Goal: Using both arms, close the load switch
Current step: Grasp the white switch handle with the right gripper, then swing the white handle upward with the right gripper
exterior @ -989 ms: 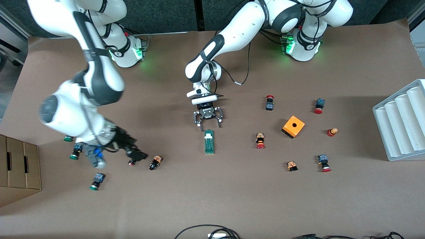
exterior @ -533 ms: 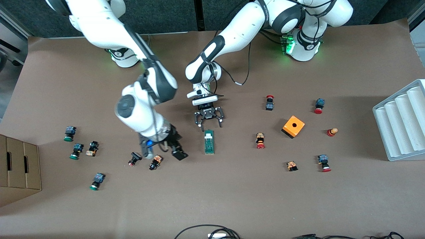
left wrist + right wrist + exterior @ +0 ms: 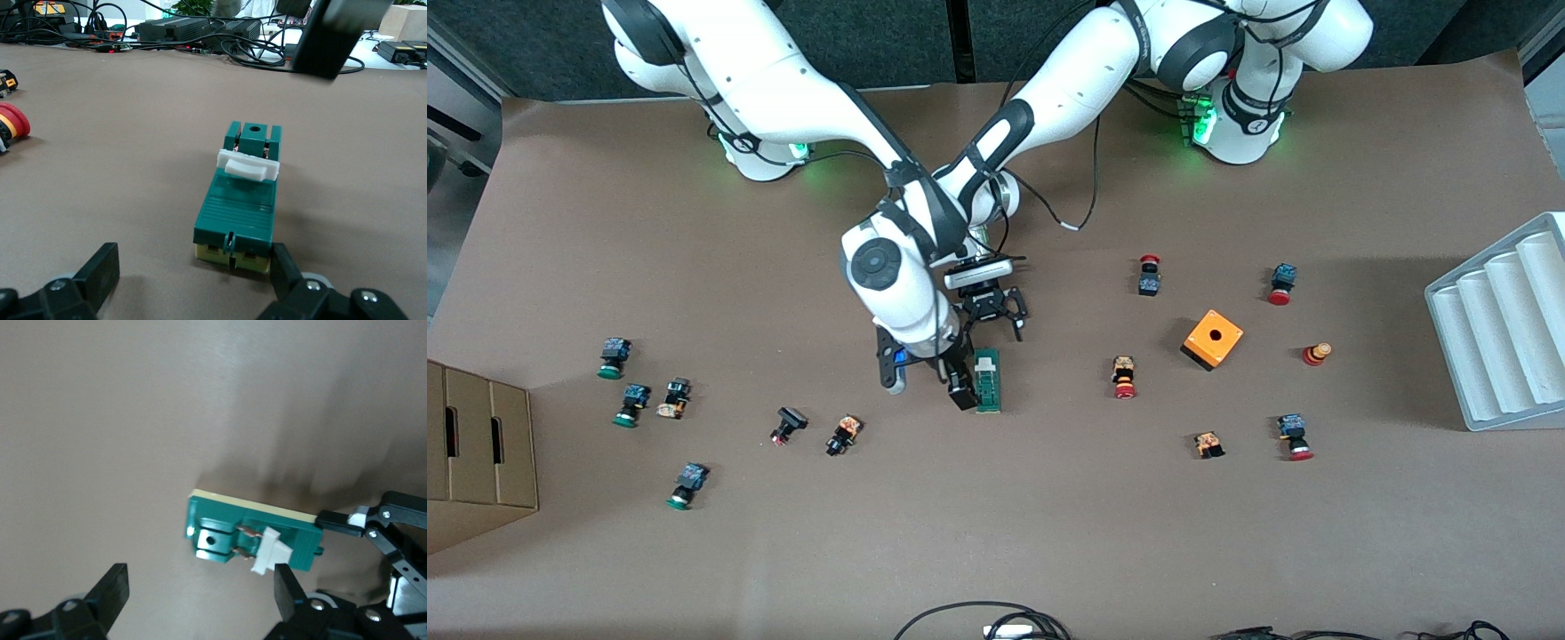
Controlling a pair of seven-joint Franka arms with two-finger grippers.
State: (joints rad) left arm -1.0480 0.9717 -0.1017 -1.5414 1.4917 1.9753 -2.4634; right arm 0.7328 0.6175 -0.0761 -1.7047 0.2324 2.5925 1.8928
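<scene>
Both my black two-finger grippers at narrow green rectangular load switch with white slider (image 3: pixel 987 380), centre of frame on brown table (image 3: pixel 1049 533). Left gripper (image 3: pixel 989 334) just above switch's upper end, jaws spread wide, holding nothing. Right gripper (image 3: pixel 925 380) over switch's side, jaws spread, empty; one fingertip (image 3: pixel 962 396) beside switch's lower end.

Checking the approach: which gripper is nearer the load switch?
Left. The left gripper straddles the load switch's end farther from the front camera; the right gripper hovers beside its nearer end.
</scene>
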